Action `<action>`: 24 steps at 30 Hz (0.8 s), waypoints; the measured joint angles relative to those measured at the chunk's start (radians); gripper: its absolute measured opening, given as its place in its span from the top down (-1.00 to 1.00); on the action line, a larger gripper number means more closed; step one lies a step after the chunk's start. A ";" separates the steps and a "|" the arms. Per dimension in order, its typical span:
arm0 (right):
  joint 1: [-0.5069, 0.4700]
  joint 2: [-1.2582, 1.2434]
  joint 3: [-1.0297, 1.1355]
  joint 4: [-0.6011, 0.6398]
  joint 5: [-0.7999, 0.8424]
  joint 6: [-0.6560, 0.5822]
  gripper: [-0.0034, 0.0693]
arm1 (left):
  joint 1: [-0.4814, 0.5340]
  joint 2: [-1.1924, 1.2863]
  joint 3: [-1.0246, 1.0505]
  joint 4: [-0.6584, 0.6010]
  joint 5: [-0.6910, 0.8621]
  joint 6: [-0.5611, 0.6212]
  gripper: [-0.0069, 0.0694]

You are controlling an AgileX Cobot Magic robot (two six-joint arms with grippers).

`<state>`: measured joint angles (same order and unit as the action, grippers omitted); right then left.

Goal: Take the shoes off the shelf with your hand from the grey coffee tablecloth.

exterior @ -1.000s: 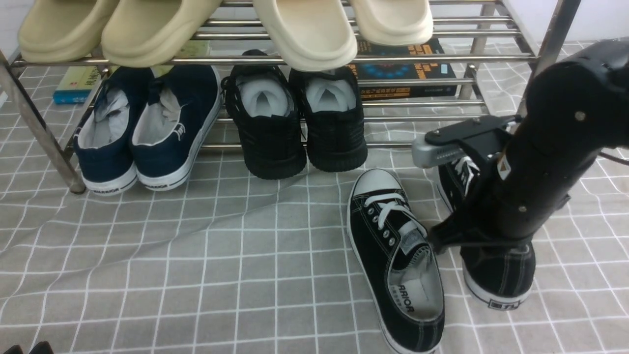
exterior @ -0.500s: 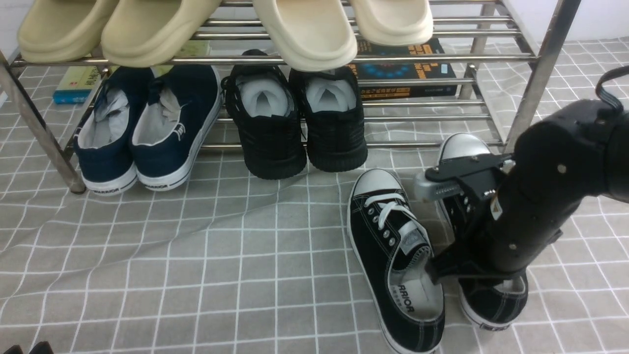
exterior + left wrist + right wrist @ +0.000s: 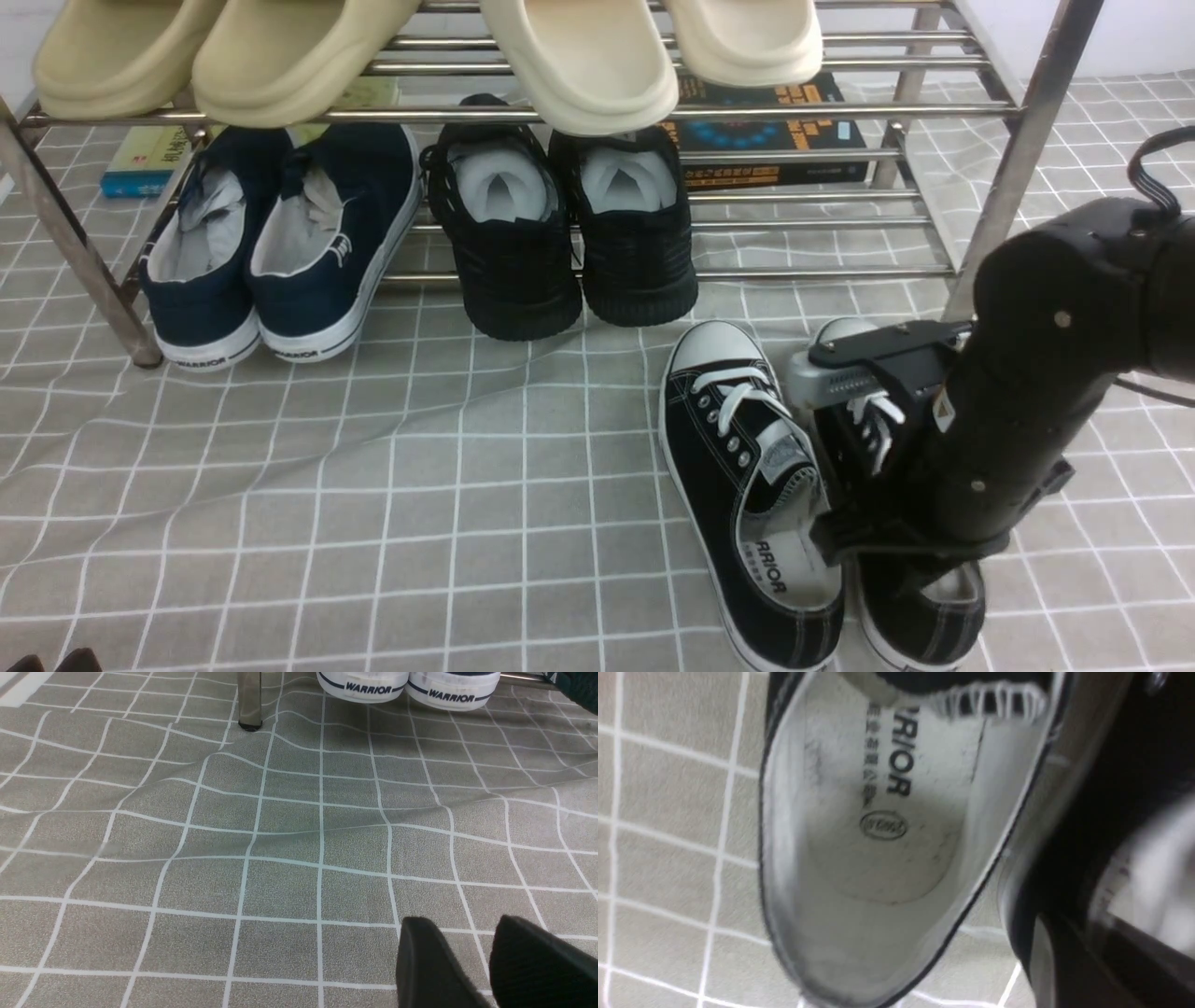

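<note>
Now, my right gripper [image 3: 845, 541]: at heel of right black canvas white-laced sneaker [image 3: 873, 420]; I cannot tell its opening.
Twin sneaker [image 3: 747, 467]: just left, on grey gridded tablecloth [image 3: 373, 513].

Steel rack [image 3: 840, 110], two-tiered: one. Grey checked cloth [image 3: 373, 513]: one. Black canvas sneakers [image 3: 719, 448] with white laces: two. Navy sneakers [image 3: 327, 261] with white soles: two. All-black mesh sneakers [image 3: 518, 280]: two. Tan slippers [image 3: 280, 56]: two. Cream slippers [image 3: 588, 65]: two, making four slippers and six sneakers from where I stand. Black book [image 3: 775, 140]: one. Pale green book [image 3: 145, 154]: one.
</note>
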<state>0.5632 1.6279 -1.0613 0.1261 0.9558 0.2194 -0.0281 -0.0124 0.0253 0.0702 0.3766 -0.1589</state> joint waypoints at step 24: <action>0.000 -0.871 0.303 -0.137 -0.195 -0.071 0.95 | 0.000 0.000 0.000 0.000 0.000 0.000 0.19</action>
<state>0.5632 0.7570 -0.7585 -0.0111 0.7604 0.1482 -0.0281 -0.0124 0.0253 0.0702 0.3766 -0.1589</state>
